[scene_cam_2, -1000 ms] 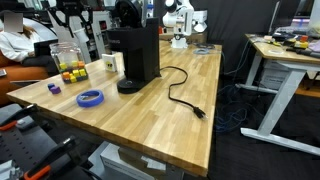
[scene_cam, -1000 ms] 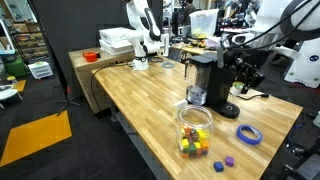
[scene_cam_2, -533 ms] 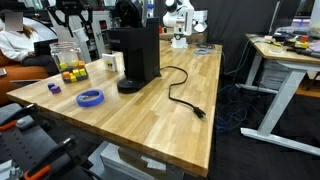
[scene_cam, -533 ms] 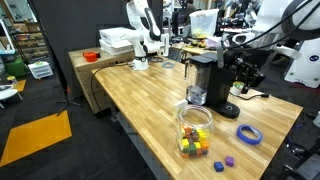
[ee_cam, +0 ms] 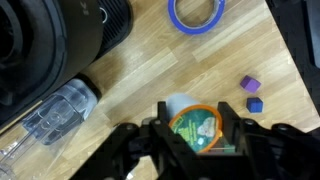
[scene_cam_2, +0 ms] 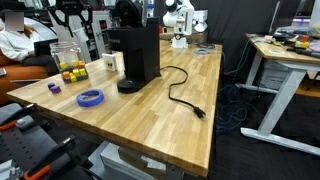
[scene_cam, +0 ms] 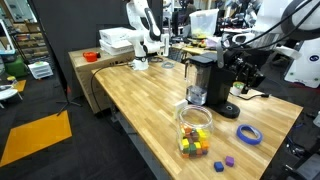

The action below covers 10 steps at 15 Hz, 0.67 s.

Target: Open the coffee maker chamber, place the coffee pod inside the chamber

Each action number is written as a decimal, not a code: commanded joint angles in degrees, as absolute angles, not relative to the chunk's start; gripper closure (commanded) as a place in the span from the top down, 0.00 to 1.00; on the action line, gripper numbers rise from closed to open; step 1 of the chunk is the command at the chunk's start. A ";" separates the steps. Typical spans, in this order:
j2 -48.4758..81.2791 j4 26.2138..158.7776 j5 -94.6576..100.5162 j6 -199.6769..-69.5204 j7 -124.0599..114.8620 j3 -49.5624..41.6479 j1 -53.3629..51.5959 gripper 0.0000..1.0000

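The task looks partly done. The gripper (ee_cam: 196,136) has the pod (ee_cam: 197,122) clamped between its two fingers (ee_cam: 160,138), the jaws set about halfway in against its sides, so the pick-up is finished. The pod's green and orange lid faces the wrist camera, and the pod hangs over bare table (ee_cam: 130,100), not over the machine.

What seems left is the chamber. In an exterior view the chamber (scene_cam_2: 135,36) reads as the dark top of the coffee maker (scene_cam_2: 135,58), and a raised lid can be made out. It is small and black against a dark background, but it is open. The wrist view shows an open well too. The pod must still be lowered in, and nothing shows the pod inside yet.

In the wrist view the coffee maker fills the upper left corner and its clear tank (ee_cam: 55,112) lies just left of the gripper. The pod is therefore beside the machine, near it but apart, and the chamber lies up and to the left of the fingers in that view. The tape roll (ee_cam: 200,14) sits at the top edge, and a purple cube and a blue one lie to the right, well clear of the route to the chamber.
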State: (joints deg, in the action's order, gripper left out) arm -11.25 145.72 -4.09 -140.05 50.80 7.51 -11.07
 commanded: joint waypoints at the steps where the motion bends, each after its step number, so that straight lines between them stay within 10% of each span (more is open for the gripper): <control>1: -11.22 143.43 -4.61 -135.31 50.21 6.13 -11.50 0.28; 10: -12.48 140.02 -5.68 -128.57 51.69 2.87 -10.52 0.28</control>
